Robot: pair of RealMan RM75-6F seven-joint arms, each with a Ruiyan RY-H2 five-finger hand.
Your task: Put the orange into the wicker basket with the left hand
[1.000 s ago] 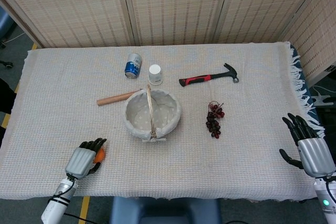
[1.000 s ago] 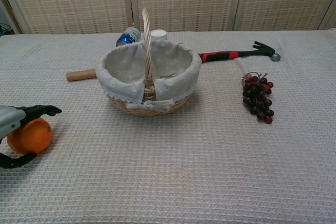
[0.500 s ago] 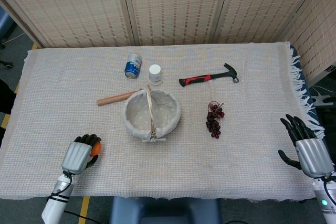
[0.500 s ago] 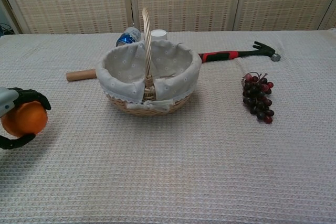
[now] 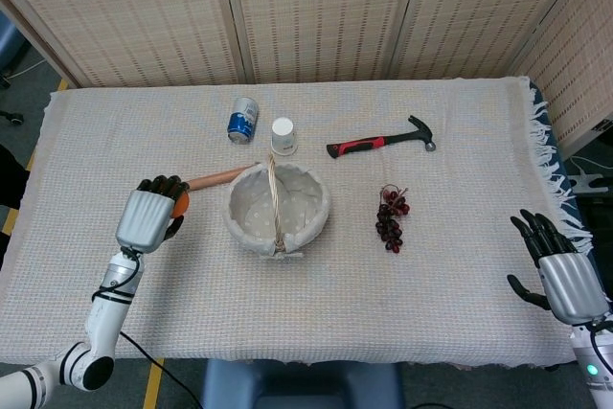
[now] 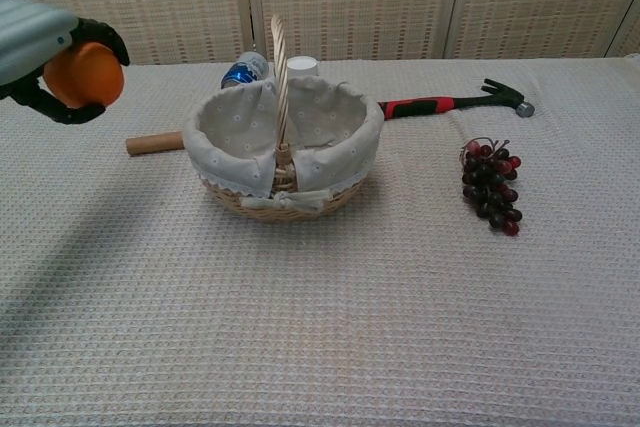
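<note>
No legible text on anything.

Your left hand (image 6: 35, 42) cut by chest view's left edge; its fingers cover most of orange (image 5: 180, 203) in head view. Right hand (image 5: 565, 275) absent from chest view. Basket (image 6: 285, 142) hides lower part of can (image 6: 243, 70), cup (image 6: 301, 66), and part of wooden handle (image 6: 155, 142).

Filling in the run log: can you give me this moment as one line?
stage: carry | left hand: holds orange, raised left of basket | right hand: open, idle at table edge | basket: no fruit inside
</note>
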